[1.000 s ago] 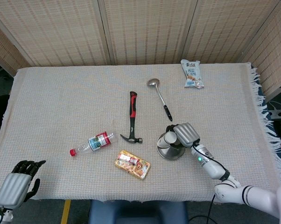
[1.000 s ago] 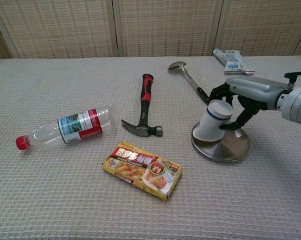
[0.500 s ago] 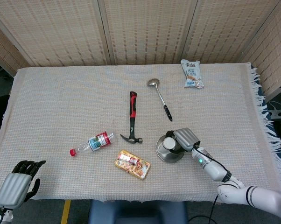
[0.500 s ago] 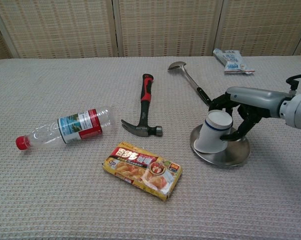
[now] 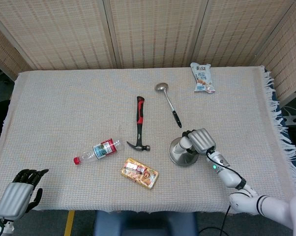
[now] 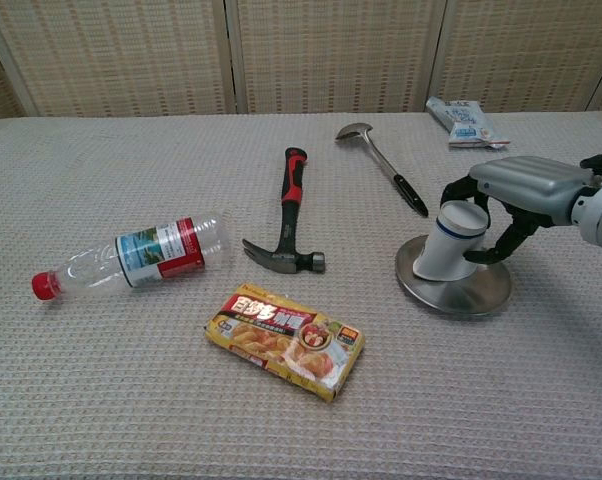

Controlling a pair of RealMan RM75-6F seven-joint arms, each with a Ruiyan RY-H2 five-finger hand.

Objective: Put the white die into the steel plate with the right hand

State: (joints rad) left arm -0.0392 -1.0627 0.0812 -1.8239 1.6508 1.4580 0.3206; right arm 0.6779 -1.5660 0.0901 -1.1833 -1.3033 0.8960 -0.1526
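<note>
The white die (image 6: 456, 243), a white cylinder-like piece with a dark band near its top, sits between the fingers (image 6: 463, 190) of the right hand (image 6: 522, 186). The fingers clamp around its upper part, dark fingertips on the far side and the thumb on the near side. It leans a little, and its lower end meets the steel plate (image 6: 459, 296), which lies directly under the fingers on the desk (image 5: 64, 98).

Just beyond the fingers, the black handle end of a ladle (image 6: 381, 164) points toward them. A blue and white packet (image 6: 464, 122) lies farther back, well apart. To the side of the fingers toward the desk's middle lies a hammer (image 6: 291, 215) with a red and black handle. Nearer the front edge on that same side is a yellow food box (image 6: 284, 340). A plastic bottle (image 6: 131, 255) with a red cap lies on its side well beyond the hammer.

In the head view the left hand (image 5: 13, 199) hangs off the desk's front corner, far from everything, its fingers (image 5: 30, 174) loosely apart and holding nothing.
</note>
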